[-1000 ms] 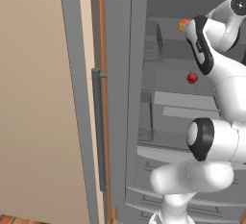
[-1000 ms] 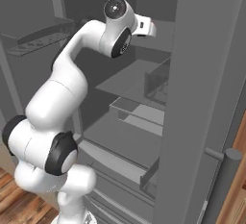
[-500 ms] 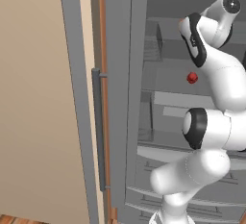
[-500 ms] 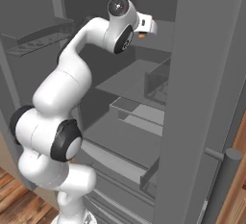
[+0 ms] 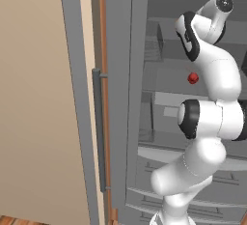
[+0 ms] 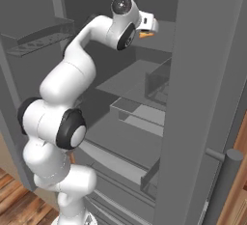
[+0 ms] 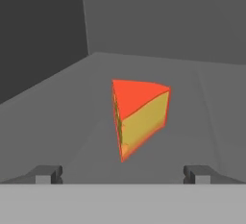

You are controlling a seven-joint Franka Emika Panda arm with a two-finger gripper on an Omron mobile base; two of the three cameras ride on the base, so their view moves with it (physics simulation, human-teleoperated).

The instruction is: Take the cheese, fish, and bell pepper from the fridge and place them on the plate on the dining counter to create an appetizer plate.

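Two fingertips (image 7: 48,174) spread wide, arm reaching toward cheese (image 7: 140,116).

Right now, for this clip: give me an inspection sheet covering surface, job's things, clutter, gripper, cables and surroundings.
Surface: grey fridge shelf under the cheese, bare around it.
Job's things: cheese, an orange-topped yellow wedge, stands on the shelf ahead of the gripper; bell pepper sits on a lower shelf; fridge is open.
Clutter: nothing seen.
Gripper: gripper open, its fingertips spread either side of the wedge, not touching it.
Cables: nothing seen.
Surroundings: open fridge door; clear drawer; beige panel; wood floor.
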